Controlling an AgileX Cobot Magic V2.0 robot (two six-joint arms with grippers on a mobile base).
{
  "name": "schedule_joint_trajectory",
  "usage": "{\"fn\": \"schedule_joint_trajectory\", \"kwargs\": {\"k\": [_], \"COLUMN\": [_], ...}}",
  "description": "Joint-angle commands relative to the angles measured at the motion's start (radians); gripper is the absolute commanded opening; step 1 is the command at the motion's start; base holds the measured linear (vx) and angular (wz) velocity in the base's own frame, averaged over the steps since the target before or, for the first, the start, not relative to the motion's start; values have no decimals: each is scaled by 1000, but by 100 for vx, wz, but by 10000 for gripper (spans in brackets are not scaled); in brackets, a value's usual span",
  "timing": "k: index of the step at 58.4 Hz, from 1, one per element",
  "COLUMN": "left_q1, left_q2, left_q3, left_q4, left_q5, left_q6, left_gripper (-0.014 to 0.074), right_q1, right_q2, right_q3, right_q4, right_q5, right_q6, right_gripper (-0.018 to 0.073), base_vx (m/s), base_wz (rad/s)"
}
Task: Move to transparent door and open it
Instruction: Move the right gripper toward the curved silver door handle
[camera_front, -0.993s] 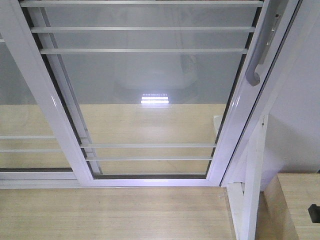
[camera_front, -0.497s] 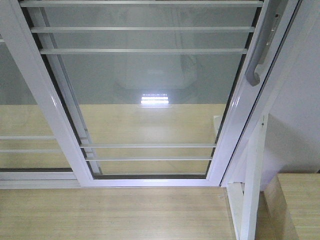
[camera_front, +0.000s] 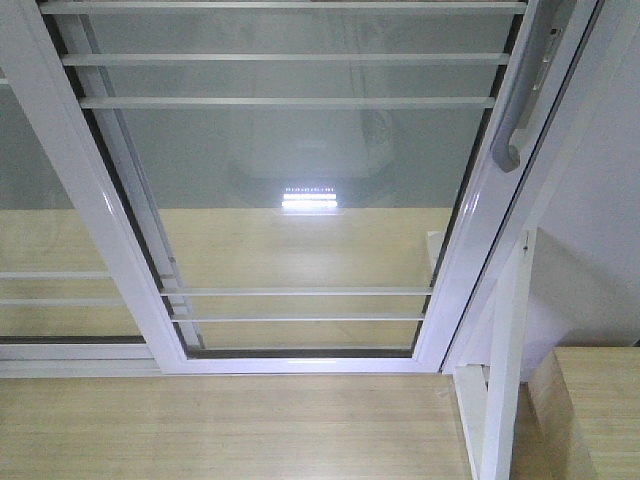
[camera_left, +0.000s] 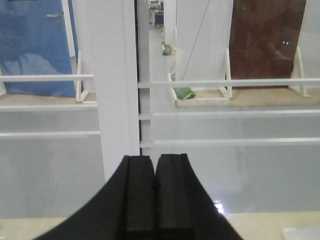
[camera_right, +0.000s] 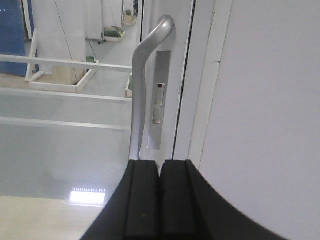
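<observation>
Approach step, I judge: my right claw (camera_right: 160, 167), 2 fingers pressed together, is still well short of the handle (camera_right: 138, 100) of the transparent door (camera_front: 300, 230); next I'd spread and hook it.

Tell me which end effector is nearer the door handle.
Right. The right end effector faces the handle, still short of it; the left end effector faces a white stile, no handle in view.

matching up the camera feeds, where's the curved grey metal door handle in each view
Exterior front-facing: the curved grey metal door handle is at upper right, slanting along the white door stile.
Left wrist: not in it.
Right wrist: centre of the picture, standing upright.
Shared landmark: the thin white horizontal bars across the glass.
</observation>
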Motion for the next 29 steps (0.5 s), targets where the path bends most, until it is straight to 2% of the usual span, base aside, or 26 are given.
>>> {"fn": "schedule_joint_trajectory", "kwargs": {"k": [1, 10, 15, 23, 29], "left_q1": [-7, -7, -7, -7, -7], "left_q2": [71, 162, 197, 232, 259], "left_q3": [-37, -37, -37, -37, -37], "left_q4": [-10, -49, -80, -89, -87], "left_q5": [-114, -120, -146, -212, -250], "left_q6": [-11, -46, -42, -42, -40], "left_gripper": [-2, 32, 78, 180, 265], "right_q1": [-3, -3, -3, -3, -3], "right_q2": [93, 211, 268, 365, 432], "right_q3": [-34, -34, -34, -34, -34], "right_q4": [27, 81, 71, -39, -144], "right_q5": [-188, -330, -352, -362, -425], "right_q6": [-24, 31, 34, 9, 11], "right_gripper": [10, 66, 127, 272, 372], "base_vx": [0, 0, 0, 0, 0], "base_wz": [0, 0, 0, 0, 0]}}
